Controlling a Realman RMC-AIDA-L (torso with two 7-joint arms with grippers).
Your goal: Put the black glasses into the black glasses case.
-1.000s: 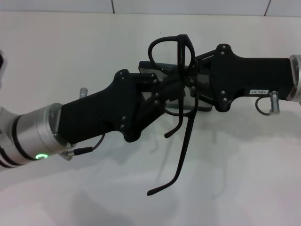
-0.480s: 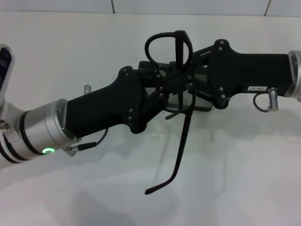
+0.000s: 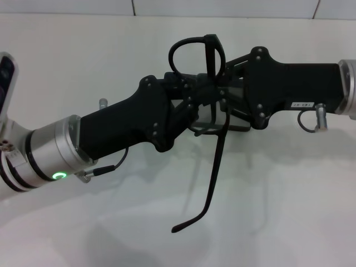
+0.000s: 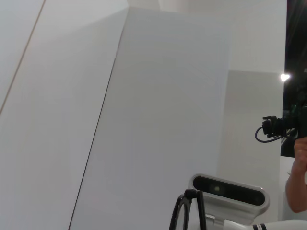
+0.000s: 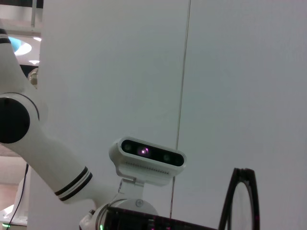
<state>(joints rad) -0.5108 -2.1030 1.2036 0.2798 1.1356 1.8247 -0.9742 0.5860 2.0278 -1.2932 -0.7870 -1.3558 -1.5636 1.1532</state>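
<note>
With the glasses [image 3: 207, 61] held up in the air over the middle of the white bench [image 3: 278, 206], one temple arm dangling, the handover needs one firm grip before the other lets go; left tool [image 3: 192, 100] and right tool [image 3: 222, 97] meet at the frame, though I cannot tell which is clamped.

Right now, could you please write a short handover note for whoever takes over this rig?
Left gripper: raised over the white table, meeting the right gripper at the black glasses.
Right gripper: opposite it, at the same frame.
Glasses: held in the air between the two grippers, front upright, one temple arm hanging down unfolded. Which gripper bears them cannot be told.
Black glasses case: only a dark edge and some grey show behind the grippers; open or shut cannot be told.
Done: glasses lifted.
Left: fold the temples, place the glasses in the case.
</note>
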